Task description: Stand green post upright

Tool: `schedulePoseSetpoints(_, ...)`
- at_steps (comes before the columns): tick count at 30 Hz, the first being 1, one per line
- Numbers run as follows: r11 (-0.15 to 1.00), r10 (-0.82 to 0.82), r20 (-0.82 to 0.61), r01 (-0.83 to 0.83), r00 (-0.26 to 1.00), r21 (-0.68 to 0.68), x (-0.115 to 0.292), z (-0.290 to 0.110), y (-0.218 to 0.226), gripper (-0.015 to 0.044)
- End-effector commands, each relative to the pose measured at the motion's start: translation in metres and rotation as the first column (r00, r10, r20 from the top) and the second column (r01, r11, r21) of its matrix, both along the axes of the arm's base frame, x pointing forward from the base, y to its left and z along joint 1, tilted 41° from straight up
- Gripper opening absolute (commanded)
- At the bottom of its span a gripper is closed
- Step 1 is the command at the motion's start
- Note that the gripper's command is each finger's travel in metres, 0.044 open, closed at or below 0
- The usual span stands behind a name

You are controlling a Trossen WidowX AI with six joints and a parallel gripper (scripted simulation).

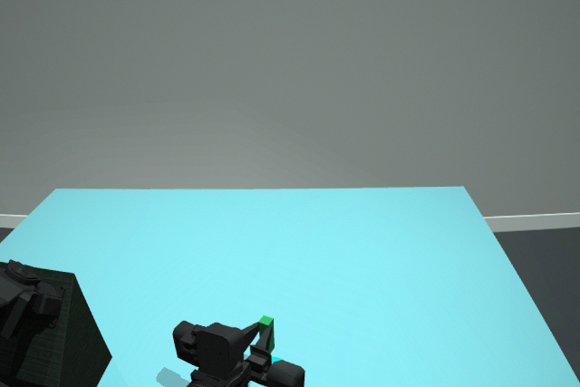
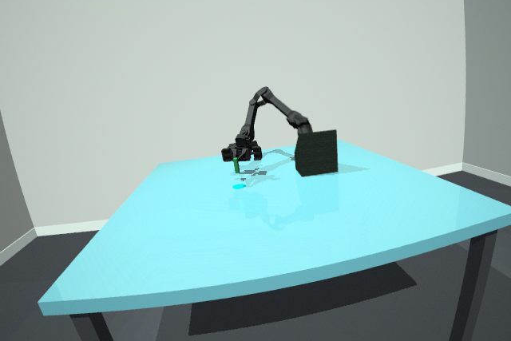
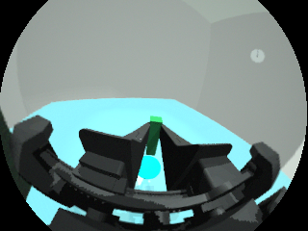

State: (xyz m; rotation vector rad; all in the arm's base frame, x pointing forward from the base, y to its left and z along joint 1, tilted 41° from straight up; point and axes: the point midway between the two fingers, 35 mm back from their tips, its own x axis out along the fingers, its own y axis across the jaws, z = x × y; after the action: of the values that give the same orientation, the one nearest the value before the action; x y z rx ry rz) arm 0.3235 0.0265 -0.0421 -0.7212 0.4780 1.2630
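My gripper (image 1: 262,333) (image 2: 236,160) (image 3: 154,126) is shut on the green post (image 1: 265,327) (image 2: 236,165) (image 3: 153,134). The post hangs nearly upright from the fingers, above the table. The cyan circle (image 2: 238,186) (image 3: 149,168) (image 1: 276,360) is a small bright disc on the light blue table (image 1: 327,256) (image 2: 206,238). In the exterior view the post's lower end is a little above and behind the circle. In the wrist view the circle shows between the fingers, below the post. In the top view the gripper hides most of the circle.
A dark cube-shaped block (image 1: 56,326) (image 2: 317,152) hides the arm's base in the exterior view, on the table beside the gripper. The arm (image 2: 268,110) arches from behind it down to the gripper.
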Motion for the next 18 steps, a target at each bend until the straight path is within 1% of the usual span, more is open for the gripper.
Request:
schedulePoseSetpoints(1, 1.0, 0.004, 0.008, -0.004, 1.0, 0.001, 0.004, -0.012, -0.011, 0.0023)
schedulePoseSetpoints(7, 1.0, 0.009, 0.01, -0.009, 1.0, 0.003, 0.004, -0.03, -0.025, 0.0023)
schedulePoseSetpoints(18, 1.0, 0.004, 0.0, -0.004, 1.0, 0.0, 0.006, -0.047, -0.038, 0.0023)
